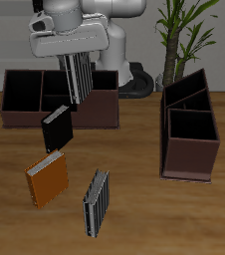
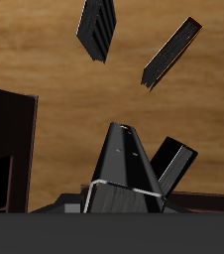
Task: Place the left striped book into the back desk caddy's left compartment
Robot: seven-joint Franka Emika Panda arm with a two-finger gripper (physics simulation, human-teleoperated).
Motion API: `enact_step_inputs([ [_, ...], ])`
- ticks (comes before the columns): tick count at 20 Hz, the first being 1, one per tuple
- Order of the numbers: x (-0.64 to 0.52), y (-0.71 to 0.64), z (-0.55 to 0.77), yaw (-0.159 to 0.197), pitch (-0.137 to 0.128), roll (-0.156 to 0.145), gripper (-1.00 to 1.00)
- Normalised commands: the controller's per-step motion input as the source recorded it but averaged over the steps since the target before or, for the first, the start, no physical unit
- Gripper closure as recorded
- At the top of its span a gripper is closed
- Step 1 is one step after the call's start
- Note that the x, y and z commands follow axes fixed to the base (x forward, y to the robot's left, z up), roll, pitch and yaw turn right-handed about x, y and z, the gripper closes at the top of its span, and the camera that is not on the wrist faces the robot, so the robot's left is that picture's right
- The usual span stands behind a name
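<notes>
My gripper (image 1: 77, 60) is shut on a striped book (image 1: 78, 80) that hangs upright over the back desk caddy (image 1: 95, 118), about where its middle cell meets the larger brown-fronted end cell. The left compartment (image 1: 23, 92) is the dark end cell at the caddy's other end, and it shows nothing inside. In the wrist view the held book (image 2: 129, 164) rises dark between my fingers (image 2: 92, 194), my gripper (image 2: 126, 190) shut on it, with a caddy wall (image 2: 10, 139) beside it. A second striped book (image 1: 97, 202) (image 2: 99, 28) stands near the table's front edge.
A black book (image 1: 57, 127) (image 2: 173, 164) leans just in front of the long caddy, below the held book. An orange book (image 1: 47, 179) (image 2: 171, 52) lies nearer the front. The taller three-cell brown caddy (image 1: 191, 149) stands at the far side, a potted plant (image 1: 184, 30) behind it.
</notes>
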Motion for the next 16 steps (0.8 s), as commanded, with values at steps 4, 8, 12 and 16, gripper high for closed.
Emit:
enact_step_inputs([
  [4,-0.4,-0.47,-0.01,-0.01,0.005,-0.03,1.0],
  [8,-0.32,-0.5,-0.11,0.003,0.037,-0.044,1.0],
  [12,-0.31,-0.42,-0.05,0.024,0.012,-0.036,1.0],
  [16,-0.31,-0.37,-0.03,0.048,-0.009,-0.012,1.0],
])
